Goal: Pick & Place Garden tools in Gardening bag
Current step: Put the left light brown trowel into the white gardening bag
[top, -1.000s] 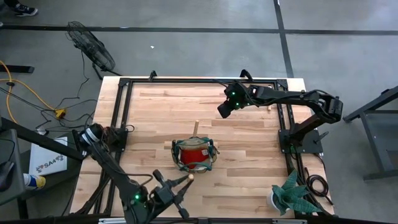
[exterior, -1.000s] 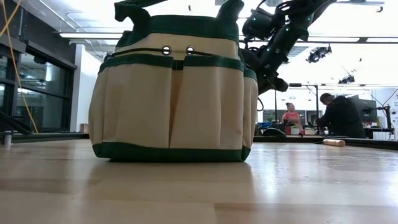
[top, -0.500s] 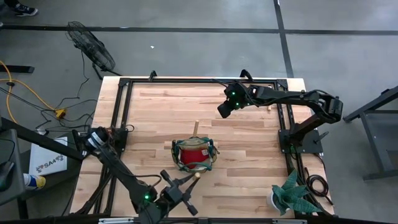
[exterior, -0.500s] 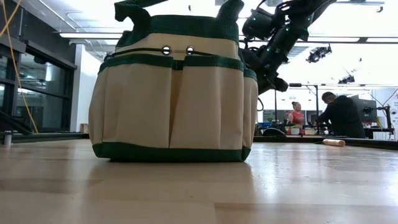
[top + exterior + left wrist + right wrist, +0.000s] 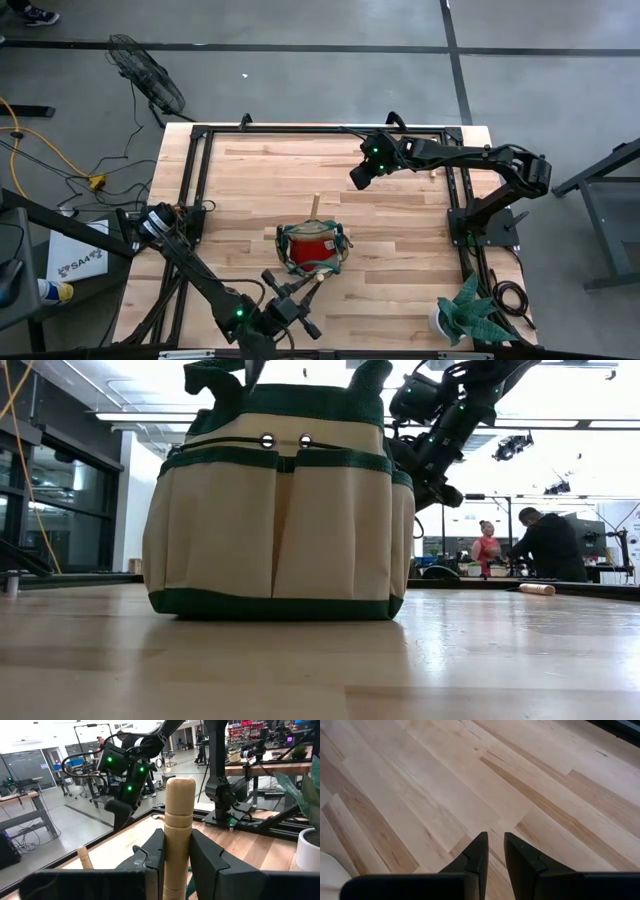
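Note:
The beige gardening bag with green trim stands upright on its base at the table's middle. Something red fills its top, and a wooden handle sticks out on its far side. My left gripper is at the near edge, just short of the bag, shut on a wooden-handled garden tool. The tool's rounded handle end points up; its metal end is hidden. My right gripper hovers over the far right of the table, its fingers nearly together with nothing between them. My left gripper pinches the tool's wooden handle between its two fingers, below the rounded free end. The gripper points level toward the bag from the table's near side. The handle stands upright across the fingers and sticks up above their tips, clear of the table.
A white pot with a green spiky plant stands at the near right corner. A short wooden piece lies on the table at the far right. A black frame runs along the table's edges. People show in the room behind.
My left gripper has gone toward the table's right edge and the bag, sinking a little and rolling slightly, with the tool still in its hold. The handle end now reaches close to the bag's near rim.

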Motion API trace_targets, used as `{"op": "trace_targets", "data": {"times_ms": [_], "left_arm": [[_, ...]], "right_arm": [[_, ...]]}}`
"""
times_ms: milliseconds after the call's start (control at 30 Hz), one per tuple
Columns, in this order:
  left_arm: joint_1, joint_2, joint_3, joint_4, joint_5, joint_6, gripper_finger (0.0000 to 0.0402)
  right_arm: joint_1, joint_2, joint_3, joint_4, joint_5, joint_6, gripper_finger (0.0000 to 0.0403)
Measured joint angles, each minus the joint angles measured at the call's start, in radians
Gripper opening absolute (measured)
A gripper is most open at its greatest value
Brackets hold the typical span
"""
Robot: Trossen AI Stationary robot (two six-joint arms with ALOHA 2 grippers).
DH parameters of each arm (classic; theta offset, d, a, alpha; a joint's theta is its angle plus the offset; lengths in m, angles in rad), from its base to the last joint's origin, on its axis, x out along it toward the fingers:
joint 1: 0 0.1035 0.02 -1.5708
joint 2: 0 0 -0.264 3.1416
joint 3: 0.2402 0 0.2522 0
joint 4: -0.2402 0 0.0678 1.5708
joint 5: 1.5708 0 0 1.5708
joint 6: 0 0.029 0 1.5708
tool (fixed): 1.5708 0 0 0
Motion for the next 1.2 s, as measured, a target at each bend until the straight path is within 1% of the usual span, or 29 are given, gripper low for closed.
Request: {"op": "trace_targets", "data": {"times_ms": [67, 167, 600, 1000, 1200], "left_arm": [[0.0, 0.0, 0.0, -0.059, 0.0, -0.064, 0.0054], [0.0, 0.0, 0.0, -0.105, 0.0, -0.127, 0.0054], [0.046, 0.0, -0.005, -0.149, -0.001, -0.231, 0.0054], [0.068, 0.0, -0.045, -0.117, -0.001, -0.235, 0.0054], [0.096, 0.0, -0.043, -0.026, -0.003, -0.184, 0.0054]], "right_arm": [[0.0, 0.0, 0.0, 0.0, 0.0, 0.0, 0.0055], [0.0, 0.0, 0.0, 0.0, 0.0, 0.0, 0.0055], [0.0, 0.0, 0.0, 0.0, 0.0, 0.0, 0.0055], [0.0, 0.0, 0.0, 0.0, 0.0, 0.0, 0.0055], [0.0, 0.0, 0.0, 0.0, 0.0, 0.0, 0.0055]]}}
